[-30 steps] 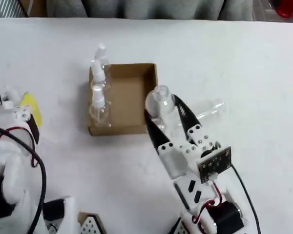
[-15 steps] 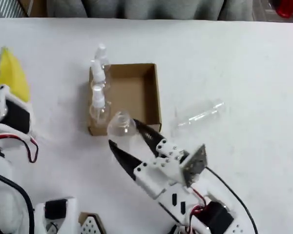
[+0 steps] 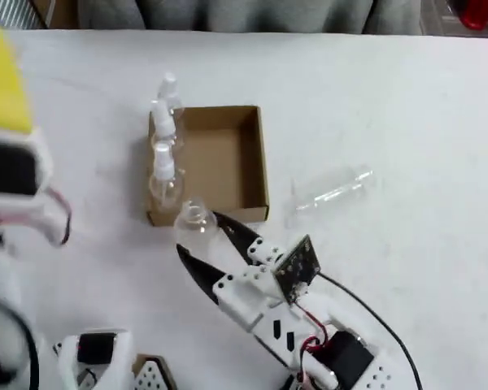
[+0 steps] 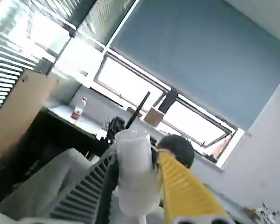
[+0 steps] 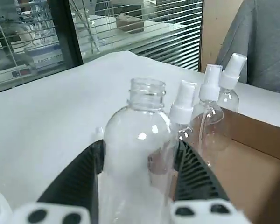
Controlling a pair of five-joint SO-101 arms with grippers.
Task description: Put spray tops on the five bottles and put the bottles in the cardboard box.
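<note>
My right gripper (image 3: 197, 233) is shut on a clear bottle (image 3: 193, 219) with an open neck, held upright just in front of the cardboard box (image 3: 228, 158), near its front left corner. The right wrist view shows that bottle (image 5: 136, 140) between the black fingers (image 5: 81, 172). Three bottles with white spray tops (image 3: 164, 138) stand in a row along the box's left wall, and they appear again as capped bottles (image 5: 210, 107) behind the held one. Another clear bottle (image 3: 333, 188) lies on the table right of the box. My left gripper (image 4: 133, 161), raised high at the far left, is shut on a white spray top (image 4: 133, 172).
The left arm's yellow finger (image 3: 4, 85) and white body (image 3: 12, 175) loom large at the left edge of the high view. White table (image 3: 390, 97) stretches open behind and to the right of the box. Arm bases sit along the near edge.
My right gripper carried the open bottle from over the box's right wall to the box's front left corner. The left arm rose up toward the camera.
</note>
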